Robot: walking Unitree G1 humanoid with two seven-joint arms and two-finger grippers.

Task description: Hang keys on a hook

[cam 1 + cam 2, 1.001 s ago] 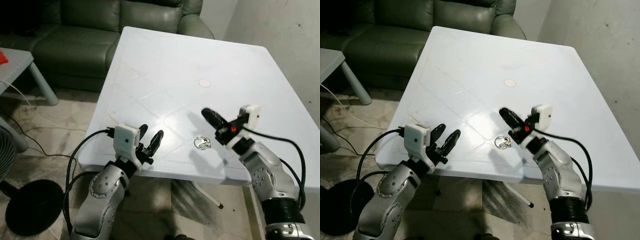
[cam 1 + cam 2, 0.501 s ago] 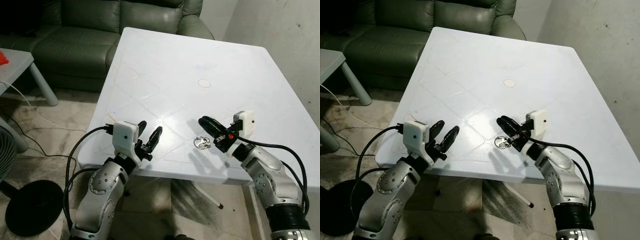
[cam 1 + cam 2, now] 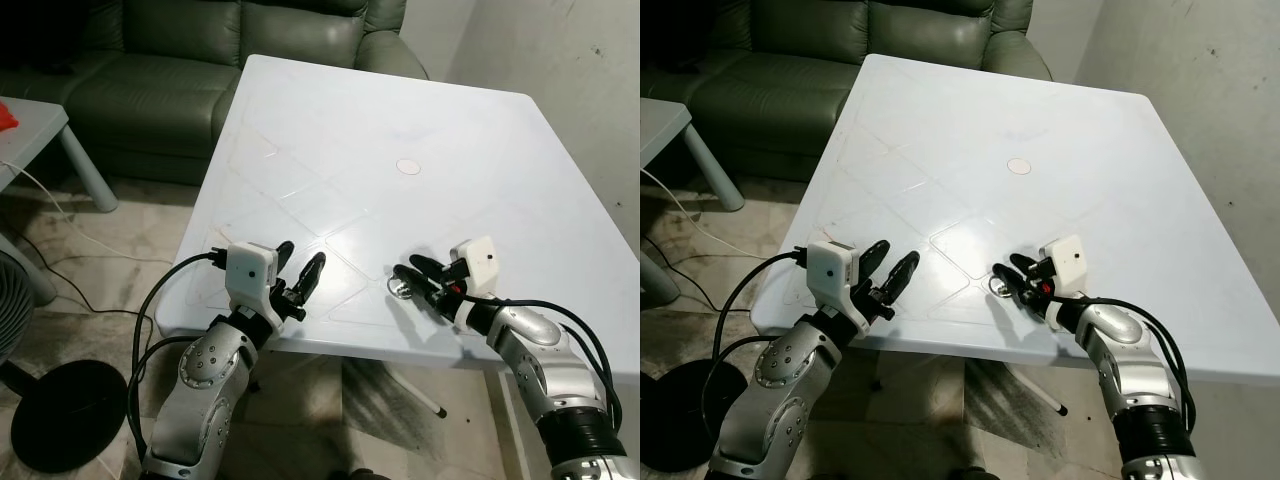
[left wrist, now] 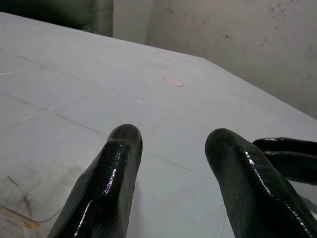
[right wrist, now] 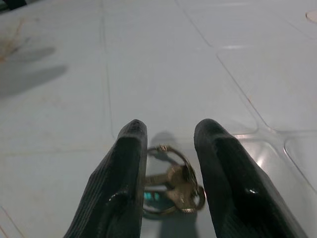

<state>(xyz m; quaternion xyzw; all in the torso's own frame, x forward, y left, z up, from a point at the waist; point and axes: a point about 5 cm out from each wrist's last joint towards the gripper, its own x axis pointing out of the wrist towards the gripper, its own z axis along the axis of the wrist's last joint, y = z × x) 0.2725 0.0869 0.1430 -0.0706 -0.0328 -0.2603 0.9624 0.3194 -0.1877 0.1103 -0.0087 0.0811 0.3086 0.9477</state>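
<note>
1. Your left gripper [image 3: 299,272] hovers over the near left edge of the white table [image 3: 330,130], its two fingers spread and empty; leave it parked there.
2. The keys [image 5: 171,186] lie flat on the table near its front edge, bracketed by your right gripper [image 5: 171,144], whose fingers stand apart on either side of the ring.
3. Lower until the tips graze the tabletop, then close slowly on the ring, not the loose blades.
4. I see no hook; find it once you've lifted.
</note>
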